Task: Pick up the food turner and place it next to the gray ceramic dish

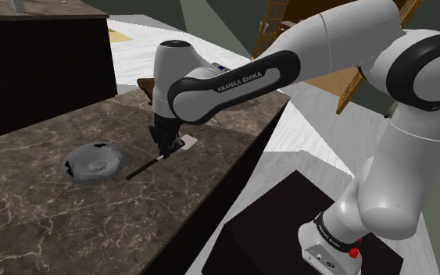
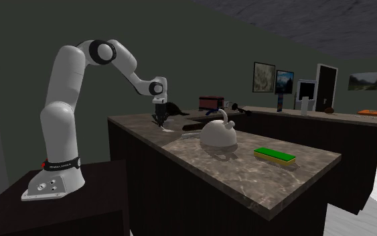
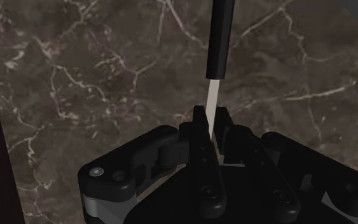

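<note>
Tool [image 3: 210,118] closed on food turner [image 3: 220,38] neck | wrist view crops handle | dish [image 1: 113,156] near

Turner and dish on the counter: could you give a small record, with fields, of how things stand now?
turner: black handle, pale shaft, low at the counter; lifted or not, cannot tell
end effector: shut on the turner's pale shaft
dish: gray, on the counter, apart from the turner's handle end
counter: dark marbled top
also there: white kettle, green sponge
</note>
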